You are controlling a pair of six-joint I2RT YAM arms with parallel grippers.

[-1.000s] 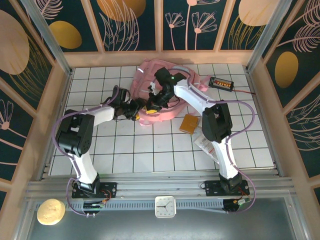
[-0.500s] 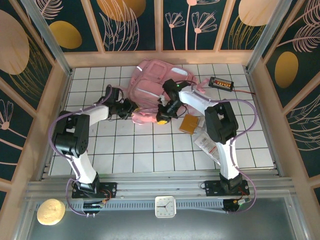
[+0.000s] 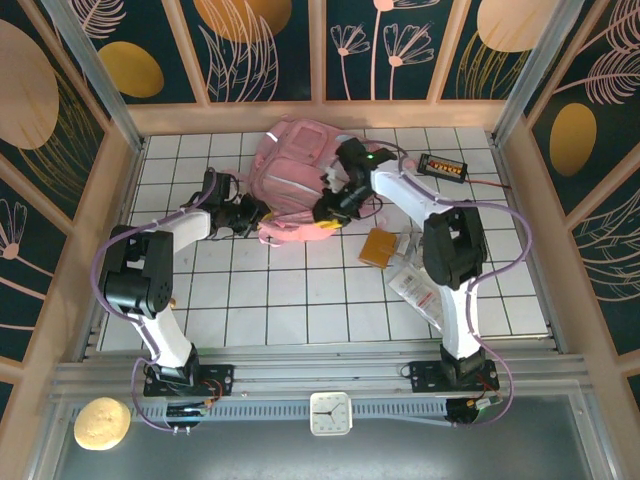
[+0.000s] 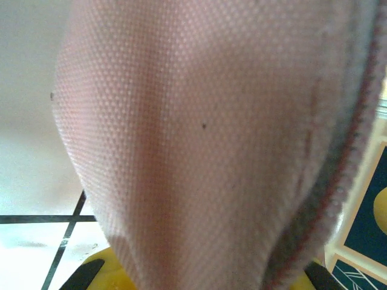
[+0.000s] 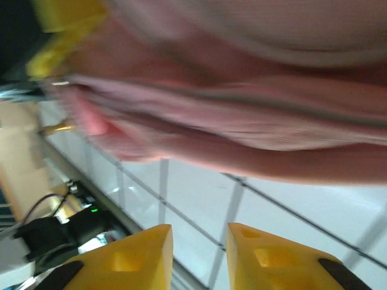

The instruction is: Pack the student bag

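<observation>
The bag (image 3: 290, 170) lies far-centre on the desk (image 3: 300, 300). The left gripper (image 3: 252, 215) clamps its left edge. The right gripper (image 3: 324, 217), slightly parted and empty, is at its near edge.

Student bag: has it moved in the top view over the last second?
Yes. The student bag has drawn together and shifted left, away from the black device near the far right corner.
</observation>
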